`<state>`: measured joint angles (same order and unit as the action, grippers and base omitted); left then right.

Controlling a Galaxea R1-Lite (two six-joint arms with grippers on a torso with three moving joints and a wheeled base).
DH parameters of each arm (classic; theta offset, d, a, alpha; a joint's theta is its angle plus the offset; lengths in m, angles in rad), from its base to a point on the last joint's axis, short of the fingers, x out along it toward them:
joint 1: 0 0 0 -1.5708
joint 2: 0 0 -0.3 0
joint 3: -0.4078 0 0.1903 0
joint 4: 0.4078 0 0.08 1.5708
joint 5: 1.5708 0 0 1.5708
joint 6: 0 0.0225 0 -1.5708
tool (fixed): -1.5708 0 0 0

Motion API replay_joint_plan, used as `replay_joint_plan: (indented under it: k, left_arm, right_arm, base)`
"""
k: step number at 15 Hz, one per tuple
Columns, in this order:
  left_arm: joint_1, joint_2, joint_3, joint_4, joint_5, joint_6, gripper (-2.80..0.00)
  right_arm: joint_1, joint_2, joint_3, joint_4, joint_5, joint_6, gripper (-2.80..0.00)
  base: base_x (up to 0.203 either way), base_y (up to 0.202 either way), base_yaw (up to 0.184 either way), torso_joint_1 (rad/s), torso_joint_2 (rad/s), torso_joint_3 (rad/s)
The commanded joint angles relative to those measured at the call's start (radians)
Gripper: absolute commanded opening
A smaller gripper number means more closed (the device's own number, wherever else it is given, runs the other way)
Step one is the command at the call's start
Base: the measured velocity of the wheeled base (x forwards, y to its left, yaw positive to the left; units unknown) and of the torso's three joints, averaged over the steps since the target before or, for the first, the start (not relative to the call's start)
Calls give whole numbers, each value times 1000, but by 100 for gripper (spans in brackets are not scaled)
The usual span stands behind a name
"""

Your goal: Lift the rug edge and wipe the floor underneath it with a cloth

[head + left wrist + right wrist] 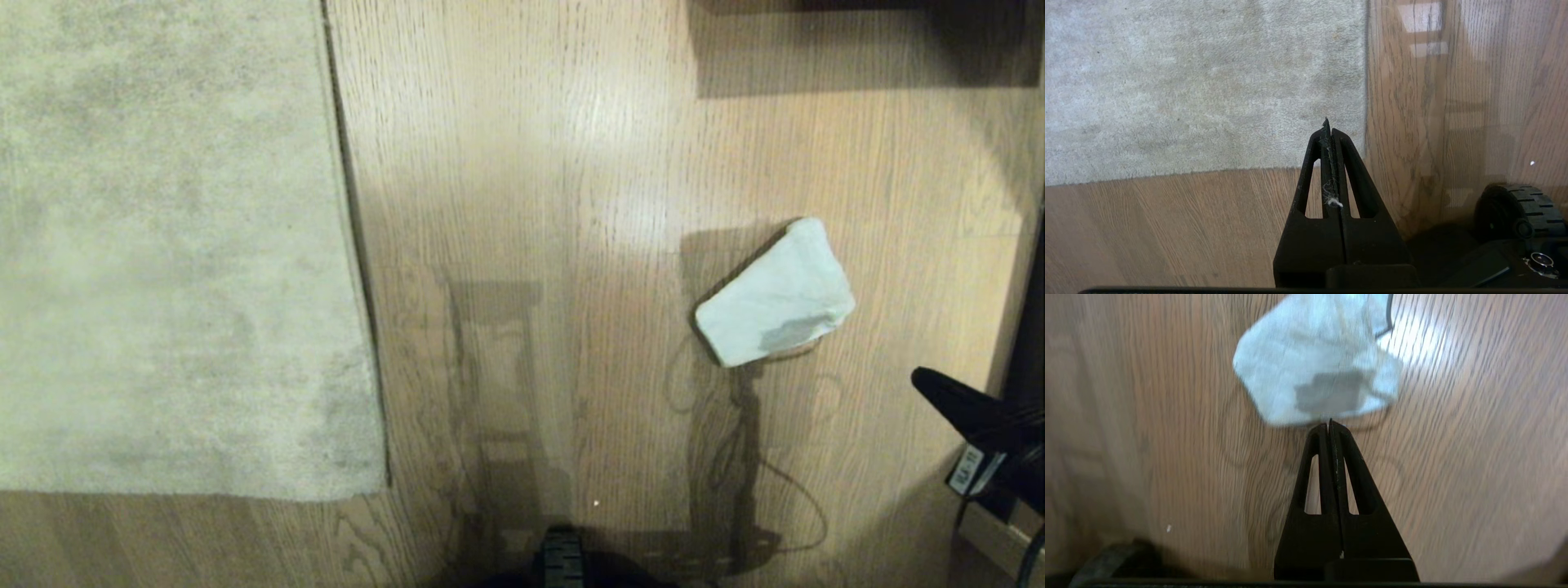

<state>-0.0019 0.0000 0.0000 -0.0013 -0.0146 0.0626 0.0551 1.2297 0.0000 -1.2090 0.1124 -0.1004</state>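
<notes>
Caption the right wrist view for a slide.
Shut right pincer above the floor, its tip beside the cloth.

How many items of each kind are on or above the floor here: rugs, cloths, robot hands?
Rugs: 1, the rug edge lying flat on the floor
Cloths: 1, the cloth
Robot hands: 2, left hand and right hand, both shut and empty
Total: 4
</notes>
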Motion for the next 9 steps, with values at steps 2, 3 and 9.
replay_joint_plan:
  k: [2, 3, 9]
  left_arm:
    - [0, 2, 0, 0, 0, 0, -280]
    - [0, 2, 0, 0, 1, 0, -280]
    - [0, 2, 0, 0, 1, 0, -280]
  right_arm:
    - [0, -237, 0, 234, 0, 2, -280]
    - [-1, -284, 0, 303, -1, 3, -280]
    - [-71, -593, 0, 684, -1, 6, -280]
  base:
    - [0, 0, 0, 0, 0, 0]
    - [0, 0, 0, 0, 0, 0]
    - [0, 0, 0, 0, 0, 0]
